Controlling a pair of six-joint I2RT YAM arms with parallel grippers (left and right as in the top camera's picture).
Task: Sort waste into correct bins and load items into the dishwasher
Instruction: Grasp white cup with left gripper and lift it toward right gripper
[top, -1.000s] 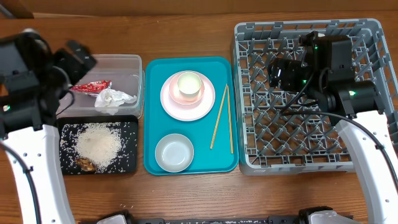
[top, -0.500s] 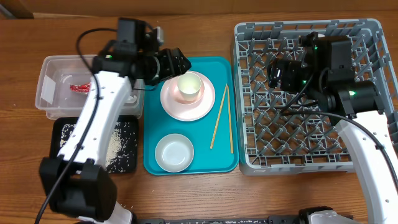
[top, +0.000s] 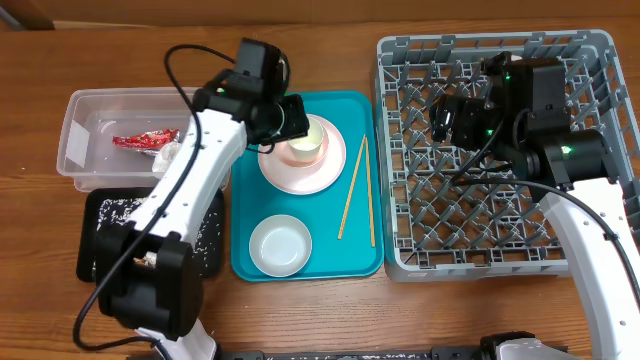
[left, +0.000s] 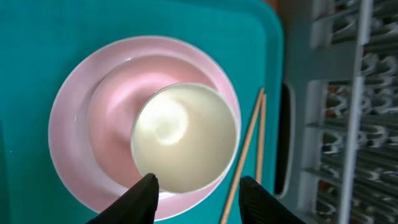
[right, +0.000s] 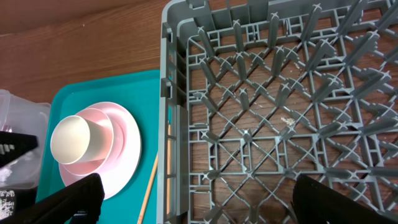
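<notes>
A white cup stands in a pinkish bowl on the pale pink plate, at the back of the teal tray. My left gripper hovers over the cup. In the left wrist view its fingers stand apart below the cup, gripping nothing. Chopsticks and a small grey-white bowl lie on the same tray. My right gripper hangs wide open over the empty grey dish rack. The red wrapper and napkin lie in the clear tub.
The black tray with scattered rice sits in front of the tub, partly hidden by my left arm. The rack's wall borders the teal tray's right edge, with the chopsticks close beside it.
My left arm has swung right from the clear tub to the cup on the plate, and its jaws have narrowed. The right arm has stayed still.
</notes>
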